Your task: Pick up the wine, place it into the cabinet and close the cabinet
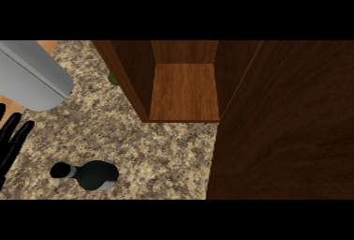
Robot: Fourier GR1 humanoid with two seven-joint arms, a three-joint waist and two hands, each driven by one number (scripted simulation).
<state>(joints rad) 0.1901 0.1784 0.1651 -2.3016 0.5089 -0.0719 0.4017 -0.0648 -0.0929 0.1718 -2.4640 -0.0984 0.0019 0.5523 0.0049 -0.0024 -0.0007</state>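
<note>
Head view looked steeply down on a speckled granite counter (138,140), with a dark wine bottle (90,175) standing near the lower left, seen almost from above so its capped neck pointed toward the left edge. Nothing touched the bottle; it stood alone on the stone, well apart from the cabinet. A wooden cabinet (183,91) sat at the back of the counter with its inner shelf bare and lit, and its open door (283,126) swung out to fill the right side of the frame as a broad dark brown panel. The left hand (12,136) showed at the left edge as black fingers, straight and spread, holding nothing and lying short of the bottle. A grey rounded object crossed the upper left corner. A small green object (113,78) peeked out just behind the cabinet's left wall, too hidden to identify. The right hand did not appear anywhere
</note>
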